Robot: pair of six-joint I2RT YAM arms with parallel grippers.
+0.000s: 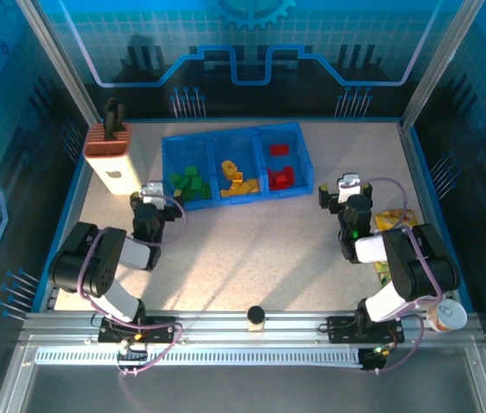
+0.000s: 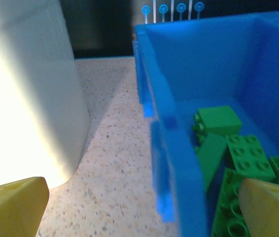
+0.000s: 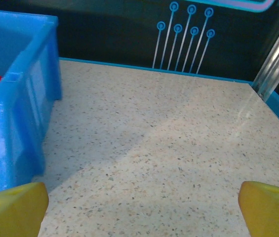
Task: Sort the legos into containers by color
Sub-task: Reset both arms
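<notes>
Both arms are parked at the tray's ends. The left gripper [image 1: 151, 191] gapes wide and empty by the green end. The right gripper [image 1: 348, 185] is just as wide, nothing in it, by the red end. The containers [image 1: 189, 148], three joined bins of translucent blue plastic, sit upper centre on the speckled table [image 1: 260, 249]. Green legos [image 1: 189, 184] lie in the left bin, yellow-orange legos [image 1: 236, 181] in the middle, red legos [image 1: 281, 175] at right: glossy, studded, blocky. Every brick I can see matches its bin, so sorting looks about finished. Next move, I'd say, calls only for a last check for strays.
</notes>
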